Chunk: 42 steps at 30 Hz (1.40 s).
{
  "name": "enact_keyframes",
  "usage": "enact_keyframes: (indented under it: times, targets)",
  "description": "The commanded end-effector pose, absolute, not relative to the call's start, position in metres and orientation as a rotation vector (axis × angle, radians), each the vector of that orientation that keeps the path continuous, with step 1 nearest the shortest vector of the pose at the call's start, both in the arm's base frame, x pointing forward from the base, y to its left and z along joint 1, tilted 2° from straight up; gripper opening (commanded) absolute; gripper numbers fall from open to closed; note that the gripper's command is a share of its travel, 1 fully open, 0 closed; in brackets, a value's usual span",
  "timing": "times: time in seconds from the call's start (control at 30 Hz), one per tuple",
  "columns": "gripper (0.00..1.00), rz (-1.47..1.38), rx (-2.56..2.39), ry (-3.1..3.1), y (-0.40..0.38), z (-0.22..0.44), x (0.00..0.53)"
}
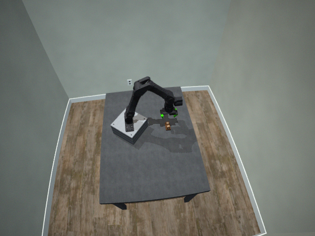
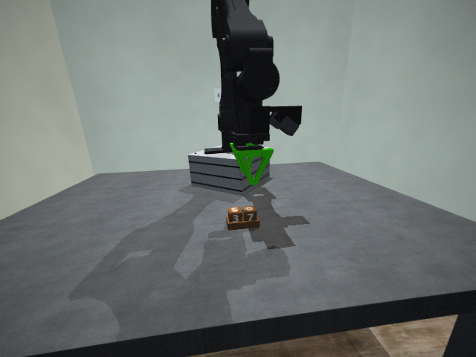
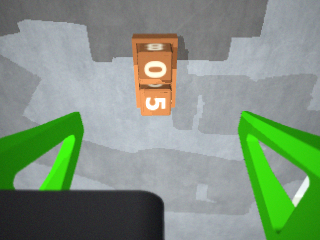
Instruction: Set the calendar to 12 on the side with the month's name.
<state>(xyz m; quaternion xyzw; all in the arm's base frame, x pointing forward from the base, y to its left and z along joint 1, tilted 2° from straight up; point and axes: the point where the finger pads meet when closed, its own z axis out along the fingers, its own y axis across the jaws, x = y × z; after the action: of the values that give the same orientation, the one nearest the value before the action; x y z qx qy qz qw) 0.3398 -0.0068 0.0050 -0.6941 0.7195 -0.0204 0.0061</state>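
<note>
The small brown calendar tray lies flat on the dark table and holds two brown cubes side by side. In the exterior view the left cube shows a 3 and the right cube shows a 7 on the faces toward the camera. In the wrist view the far cube has a 0 on top and the near cube has a 5 on top. My gripper with green fingers hangs above and behind the tray, wide open and empty. The tray also shows in the top view, below the gripper.
The arm's grey layered base block stands on the table behind the tray. The table edges are far from the tray on all sides.
</note>
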Motion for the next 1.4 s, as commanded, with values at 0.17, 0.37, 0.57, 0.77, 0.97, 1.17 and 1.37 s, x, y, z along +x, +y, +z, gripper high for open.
enact_keyframes:
  times: [0.17,0.37,0.57,0.77,0.97,1.17,1.37]
  targets:
    - [1.0,-0.059,-2.173,2.253,-0.006,0.04,0.337]
    - [1.0,-0.059,-2.173,2.253,-0.005,0.06,0.337]
    - [1.0,-0.059,-2.173,2.253,-0.005,0.08,0.336]
    - [1.0,-0.059,-2.173,2.253,-0.005,0.084,0.336]
    - [1.0,-0.059,-2.173,2.253,-0.005,0.084,0.336]
    - [1.0,-0.059,-2.173,2.253,-0.005,0.084,0.336]
    - [1.0,-0.059,-2.173,2.253,-0.005,0.084,0.336]
